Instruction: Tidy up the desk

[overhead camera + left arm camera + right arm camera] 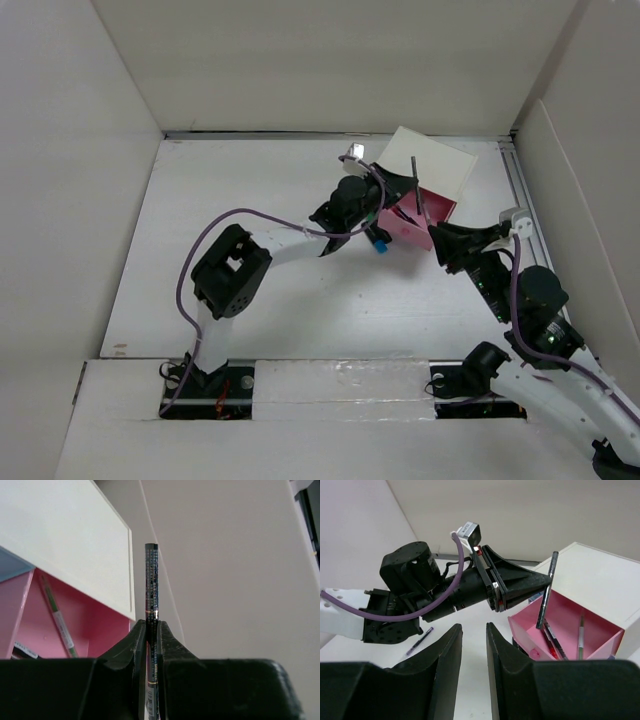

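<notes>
While your left tool [151, 626] pinches the thin, stiff dark pen [151, 580] by its shaft, it may pivot; right tool [473, 630] sits half-open, empty.

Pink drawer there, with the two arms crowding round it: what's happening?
The left gripper pinches a dark pen and holds it nearly upright, with its lower end at the open pink drawer of a small white box at the back of the desk. A few other pens already lie in that drawer. The right gripper hovers close by, jaws apart and empty. A loose pen lies on the desk near the left arm.
</notes>
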Tool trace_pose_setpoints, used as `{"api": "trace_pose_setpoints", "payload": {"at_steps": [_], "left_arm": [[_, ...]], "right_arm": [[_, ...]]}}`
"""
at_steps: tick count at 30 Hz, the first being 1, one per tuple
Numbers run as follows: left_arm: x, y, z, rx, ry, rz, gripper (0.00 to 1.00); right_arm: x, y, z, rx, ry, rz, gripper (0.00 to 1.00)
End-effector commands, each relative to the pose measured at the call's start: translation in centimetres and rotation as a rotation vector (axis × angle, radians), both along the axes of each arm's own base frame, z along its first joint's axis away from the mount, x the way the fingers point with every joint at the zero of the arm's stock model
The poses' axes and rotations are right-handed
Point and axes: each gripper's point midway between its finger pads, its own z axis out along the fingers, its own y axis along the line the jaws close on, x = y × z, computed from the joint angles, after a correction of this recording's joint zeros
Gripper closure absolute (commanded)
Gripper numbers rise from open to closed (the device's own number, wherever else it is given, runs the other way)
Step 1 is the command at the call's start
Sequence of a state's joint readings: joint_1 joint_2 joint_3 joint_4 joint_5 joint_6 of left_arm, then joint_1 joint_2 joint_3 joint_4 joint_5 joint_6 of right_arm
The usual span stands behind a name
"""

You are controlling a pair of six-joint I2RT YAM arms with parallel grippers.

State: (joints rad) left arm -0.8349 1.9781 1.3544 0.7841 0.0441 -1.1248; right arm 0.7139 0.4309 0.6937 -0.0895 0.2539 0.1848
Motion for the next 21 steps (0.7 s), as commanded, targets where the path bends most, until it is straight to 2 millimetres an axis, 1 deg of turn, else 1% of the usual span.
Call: {"api": "trace_pose_setpoints", "payload": {"at_steps": [1,2,3,4,6,7,9,10,11,12,13,18,19,20,21], "left_arm": [[1.5,0.5,3.9,-0.107,-0.066,0.137,1.00],[1.4,0.1,4.1,-0.109,-0.065,0.148,1.00],[2.2,0.4,3.8,-0.103,-0.057,0.192,1.00],[2.0,-0.1,3.0,-0.096,-0.038,0.193,1.00],[2.7,-0.1,2.4,-0.104,-0.017,0.224,1.00],[2.4,-0.6,1.6,-0.097,-0.003,0.223,1.00],[2.5,-0.9,1.4,-0.103,0.007,0.248,0.99],[2.8,-0.9,0.8,-0.093,0.015,0.262,0.99],[2.5,-1.2,0.9,-0.094,0.014,0.264,0.99],[2.9,-1.0,0.9,-0.095,0.013,0.285,0.99],[2.4,-1.4,0.8,-0.091,0.014,0.282,0.98],[2.5,-1.2,0.2,-0.078,0.024,0.318,0.92],[2.5,-1.1,0.1,-0.079,0.029,0.321,0.91],[2.0,-1.4,-0.2,-0.076,0.034,0.315,0.87],[2.1,-1.3,-0.2,-0.079,0.038,0.323,0.86]], "right_arm": [[-0.5,-0.2,1.5,0.034,-0.026,0.005,0.68],[-0.5,-0.2,1.6,0.034,-0.026,0.008,0.68],[-0.4,-0.1,1.4,0.032,-0.023,0.010,0.68],[-0.4,-0.1,1.4,0.028,-0.023,0.009,0.68],[-0.3,0.0,1.2,0.023,-0.017,0.009,0.68],[-0.3,0.0,1.2,0.024,-0.018,0.011,0.68],[-0.3,0.0,1.1,0.023,-0.017,0.008,0.68],[-0.3,0.0,0.9,0.021,-0.015,0.010,0.68],[-0.4,0.1,0.9,0.020,-0.015,0.015,0.68],[-0.4,0.1,0.9,0.021,-0.015,0.017,0.68],[-0.3,0.3,0.7,0.020,-0.011,0.022,0.68],[-0.3,0.6,0.4,0.018,-0.002,0.033,0.68],[-0.4,0.5,0.3,0.018,-0.002,0.033,0.68],[-0.4,0.5,0.4,0.018,-0.004,0.033,0.68],[-0.4,0.5,0.4,0.019,-0.005,0.033,0.68]]}}
